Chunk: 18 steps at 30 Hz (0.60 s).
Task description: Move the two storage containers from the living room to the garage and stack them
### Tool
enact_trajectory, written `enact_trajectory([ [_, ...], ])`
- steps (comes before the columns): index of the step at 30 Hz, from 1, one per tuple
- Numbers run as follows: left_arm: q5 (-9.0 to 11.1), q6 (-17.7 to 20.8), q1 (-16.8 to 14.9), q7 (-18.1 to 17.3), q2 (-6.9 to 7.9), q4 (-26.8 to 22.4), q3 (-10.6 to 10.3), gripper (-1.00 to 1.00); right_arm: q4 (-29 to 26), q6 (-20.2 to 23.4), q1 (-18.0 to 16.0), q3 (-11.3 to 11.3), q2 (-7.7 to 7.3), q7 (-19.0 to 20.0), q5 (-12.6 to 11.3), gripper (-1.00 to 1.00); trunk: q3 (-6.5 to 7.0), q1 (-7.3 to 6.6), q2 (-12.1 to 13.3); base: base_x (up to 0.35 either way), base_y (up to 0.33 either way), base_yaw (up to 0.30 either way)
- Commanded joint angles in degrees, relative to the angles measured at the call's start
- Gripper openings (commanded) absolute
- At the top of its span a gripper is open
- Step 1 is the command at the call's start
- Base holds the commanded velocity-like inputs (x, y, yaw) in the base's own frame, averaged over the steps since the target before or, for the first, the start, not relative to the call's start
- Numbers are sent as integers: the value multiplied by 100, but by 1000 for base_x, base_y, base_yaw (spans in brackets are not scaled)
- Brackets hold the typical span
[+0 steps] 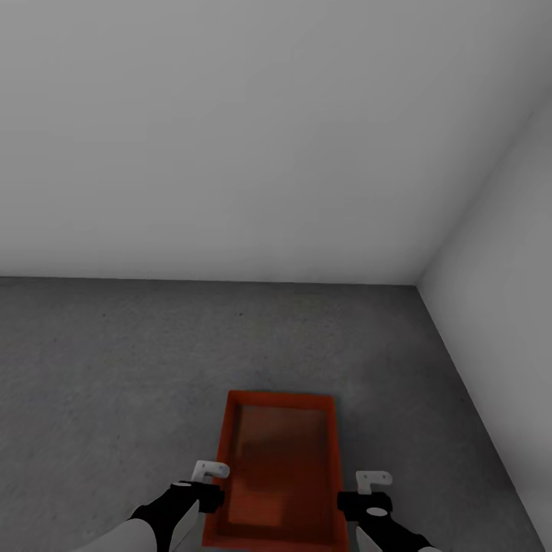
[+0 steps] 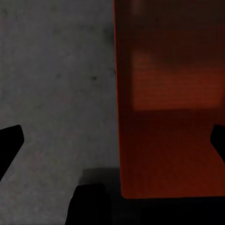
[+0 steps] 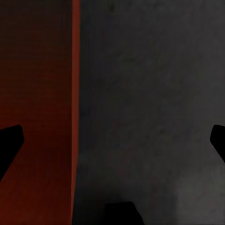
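Observation:
One orange-red storage container [image 1: 280,468] lies lengthwise on the dark grey concrete floor [image 1: 115,368] of the garage, just ahead of me. My left gripper [image 1: 215,491] is open and straddles the container's left wall [image 2: 164,103], one finger [image 2: 10,143] outside over the concrete and the other inside. My right gripper [image 1: 354,500] is open too, straddling the right wall [image 3: 75,93], with the bin's inside [image 3: 33,84] on one side and bare floor [image 3: 150,93] on the other. Neither finger pair touches the walls. The second container is out of view.
Plain pale grey walls meet in a corner [image 1: 418,285] ahead to the right. The right-hand wall [image 1: 506,322] runs close beside the container. Open concrete stretches to the left and ahead.

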Motion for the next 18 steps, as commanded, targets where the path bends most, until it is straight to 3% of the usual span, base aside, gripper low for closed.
enact_trajectory([
  [1, -59, 34, 1, 13, -2, -15, 8, 100, 1, -23, -3, 46, -1, -24, -60, 100, -3, -1, -1, 0, 0, 0],
  [18, -59, 34, 1, 13, -9, -19, 4, 100, 1, -16, -3, 46, -1, -46, -54, 100, -4, -1, -1, 0, 0, 0],
])
